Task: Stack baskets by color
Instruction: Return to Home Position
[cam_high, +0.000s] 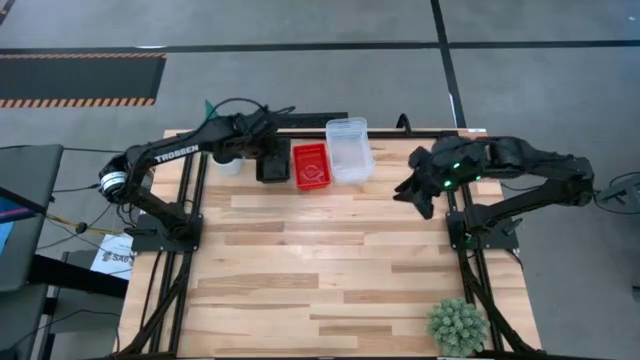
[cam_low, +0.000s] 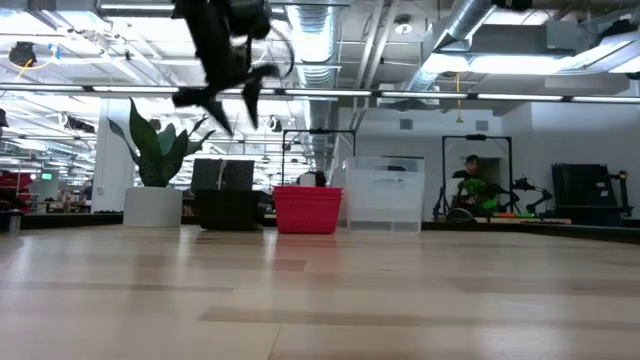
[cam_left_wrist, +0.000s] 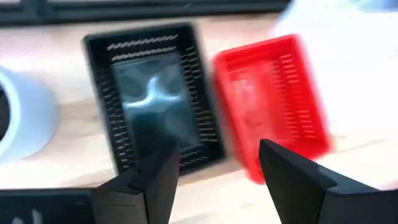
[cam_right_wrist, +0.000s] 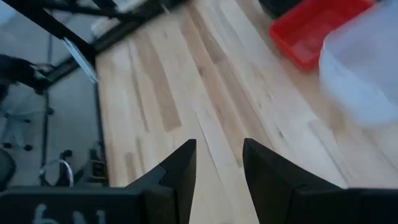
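We judge the sorting as good as done. The black baskets (cam_high: 272, 163), red baskets (cam_high: 311, 166) and clear baskets (cam_high: 350, 150) sit side by side at the far edge of the table (cam_high: 320, 270), with no loose basket elsewhere, though we cannot count the layers in each pile. The left gripper (cam_left_wrist: 217, 155) hovers over the black pile, fingers apart and empty. The right gripper (cam_right_wrist: 219, 146) hangs well to the side of the clear pile, fingers apart, holding nothing. Only parking the arms seems left.

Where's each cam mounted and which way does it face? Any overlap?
High: overhead, straight down on table; left gripper, right gripper show.
Low: table height, level toward red basket and room; left gripper hangs above.
Left wrist: down past own open fingers onto black basket, red basket.
Right wrist: past own open fingers along table to clear basket.
Shared: red basket, in all four.
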